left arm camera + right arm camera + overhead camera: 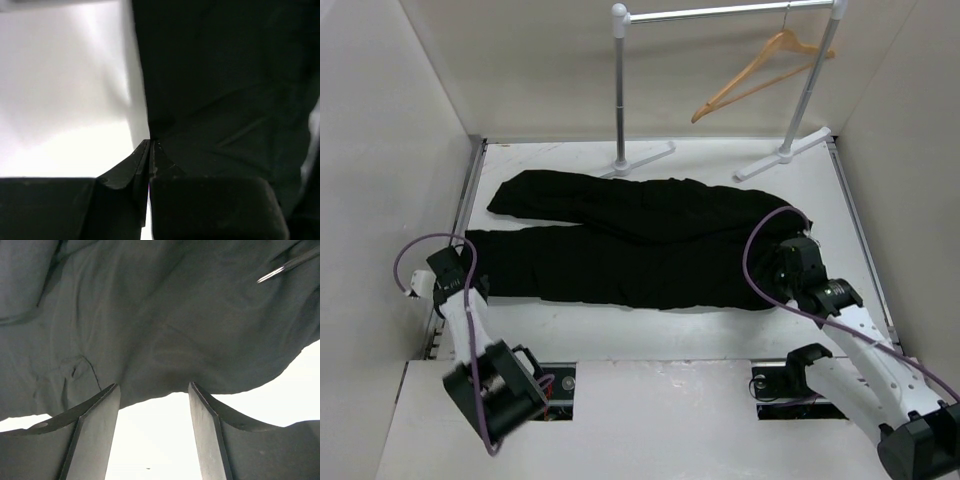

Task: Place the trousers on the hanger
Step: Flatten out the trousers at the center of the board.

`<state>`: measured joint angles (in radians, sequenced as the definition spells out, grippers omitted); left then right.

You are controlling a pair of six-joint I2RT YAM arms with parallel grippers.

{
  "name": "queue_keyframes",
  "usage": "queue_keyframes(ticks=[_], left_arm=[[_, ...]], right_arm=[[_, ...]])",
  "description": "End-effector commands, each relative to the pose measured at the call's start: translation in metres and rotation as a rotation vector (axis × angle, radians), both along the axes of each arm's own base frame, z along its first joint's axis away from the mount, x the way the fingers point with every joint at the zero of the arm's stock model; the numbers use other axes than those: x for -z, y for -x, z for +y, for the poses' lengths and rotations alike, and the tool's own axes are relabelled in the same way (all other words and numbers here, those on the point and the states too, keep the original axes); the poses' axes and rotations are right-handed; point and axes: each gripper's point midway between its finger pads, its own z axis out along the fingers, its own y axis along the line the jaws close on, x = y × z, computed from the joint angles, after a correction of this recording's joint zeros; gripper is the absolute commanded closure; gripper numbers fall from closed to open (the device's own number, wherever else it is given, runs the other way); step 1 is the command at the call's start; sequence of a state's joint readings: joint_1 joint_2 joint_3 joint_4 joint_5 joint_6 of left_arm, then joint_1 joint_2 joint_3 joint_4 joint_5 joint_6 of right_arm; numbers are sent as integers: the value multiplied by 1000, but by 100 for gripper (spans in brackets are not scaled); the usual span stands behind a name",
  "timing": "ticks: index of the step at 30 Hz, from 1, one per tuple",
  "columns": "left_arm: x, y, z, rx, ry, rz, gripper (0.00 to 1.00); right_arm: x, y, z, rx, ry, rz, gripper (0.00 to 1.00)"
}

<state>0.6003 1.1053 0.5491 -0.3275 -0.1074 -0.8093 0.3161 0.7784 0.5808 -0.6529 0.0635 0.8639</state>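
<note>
The left gripper point(150, 146) has its jaws fully together at the leg-end edge of the trousers point(640, 245); a pinch cannot be confirmed. The right gripper point(154, 392) has its jaws apart and empty, with the fabric edge just ahead of the tips, ready for grasping. The hanger point(760, 72) hangs well apart.

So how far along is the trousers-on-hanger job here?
Nothing done: the trousers lie flat on the table, the hanger hangs bare on the rail. In hand: left jaws shut at a leg hem, right jaws open at the waist. Lifting and draping remain.
</note>
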Motion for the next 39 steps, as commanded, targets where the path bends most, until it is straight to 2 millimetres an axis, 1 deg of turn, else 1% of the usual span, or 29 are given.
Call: queue_keyframes(ticks=[1,2,3,4,5,6,7,8,9,10,13,15,16,18,19,21,22,24,26,28,30,31,32,33,35,36,37,39], left_arm=[[-6,52,-13,-27,-25,121,100],[-12,55,-20,-12,-45,109,100],[-30,53,-26,16,-94,97,99],[-39,57,-31,21,-99,112,98],[-48,62,-41,40,-92,135,95],[-60,66,-43,34,-100,148,89],[-68,68,-39,25,-122,155,83],[-81,70,-32,4,-148,145,69],[-89,67,-30,-3,-151,119,62],[-95,62,-30,-3,-148,86,59],[-119,33,-40,30,-119,-62,54],[-132,12,-56,85,-75,-166,54],[-137,1,-65,119,-56,-207,54],[-140,-18,-87,215,-31,-257,54],[-137,-23,-97,257,-26,-255,54],[-125,-29,-120,352,-10,-232,54],[-115,-28,-130,392,-3,-210,54],[-95,-24,-147,455,7,-168,54],[-73,-18,-158,496,17,-126,54],[-52,-14,-163,514,36,-86,54],[-32,-11,-169,535,62,-48,55],[-23,-10,-171,541,75,-34,55],[-14,-9,-175,551,93,-16,56],[-7,-7,-177,560,110,3,56],[4,-4,-178,560,131,28,56],[8,-2,-181,569,134,37,57],[13,0,-182,574,143,52,57],[22,7,-183,576,157,86,61]], right_arm=[[-12,-4,-3,18,-19,-33,37],[-9,-2,-4,21,-19,-24,36],[-4,1,-7,28,-16,-9,36],[-2,4,-9,36,-12,5,36],[1,6,-13,48,-4,16,35],[1,8,-16,57,5,25,35],[0,8,-19,71,17,25,35],[-2,7,-25,93,32,24,35],[-4,6,-30,112,53,29,35],[-5,6,-36,132,74,38,35],[-11,6,-53,184,121,69,35],[-9,8,-63,223,135,97,38],[-6,9,-68,247,141,117,40],[7,13,-76,289,145,171,47],[16,16,-78,298,148,205,49],[25,19,-79,321,154,251,50],[28,19,-83,346,168,266,50],[35,19,-83,362,188,291,46],[44,17,-78,358,186,331,46],[52,13,-79,370,202,355,49],[63,8,-81,381,216,381,57],[67,7,-85,397,220,399,67],[68,7,-87,407,218,410,74],[67,8,-88,419,208,422,84],[61,12,-85,427,185,412,94],[58,17,-86,436,184,413,98],[56,26,-85,439,176,424,100],[45,42,-86,446,169,414,100]])
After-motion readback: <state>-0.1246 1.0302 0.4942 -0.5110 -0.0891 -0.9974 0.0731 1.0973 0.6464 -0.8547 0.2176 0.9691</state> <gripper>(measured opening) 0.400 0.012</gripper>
